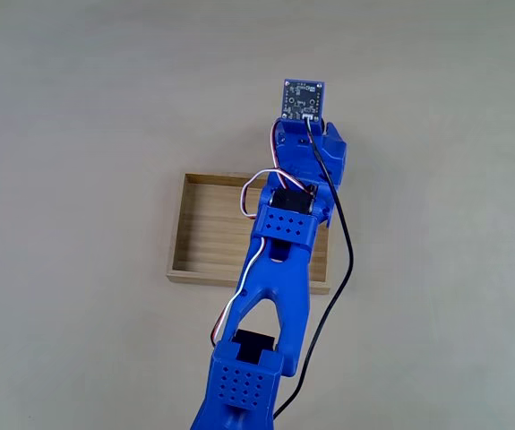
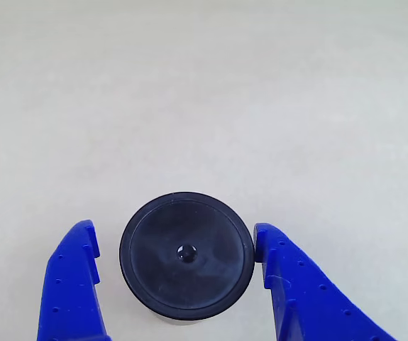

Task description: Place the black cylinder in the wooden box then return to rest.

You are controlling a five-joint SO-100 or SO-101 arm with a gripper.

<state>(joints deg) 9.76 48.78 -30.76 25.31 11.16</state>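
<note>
In the other view the black cylinder [image 2: 186, 256] stands upright on the pale table, seen from above with its round top facing the camera. My blue gripper [image 2: 174, 238] is open, with one finger on each side of it. The left finger [image 2: 76, 277] stands a small gap away, while the right finger [image 2: 289, 284] is at the cylinder's edge. In the fixed view the blue arm [image 1: 275, 269] reaches across the wooden box [image 1: 212, 233], and the gripper head [image 1: 311, 148] is just past the box's far right corner, covering the cylinder.
A small camera board [image 1: 304, 98] sits on top of the gripper head, and a black cable [image 1: 347, 260] hangs along the arm's right side. Bare pale table [image 1: 78, 107] surrounds the box on every side.
</note>
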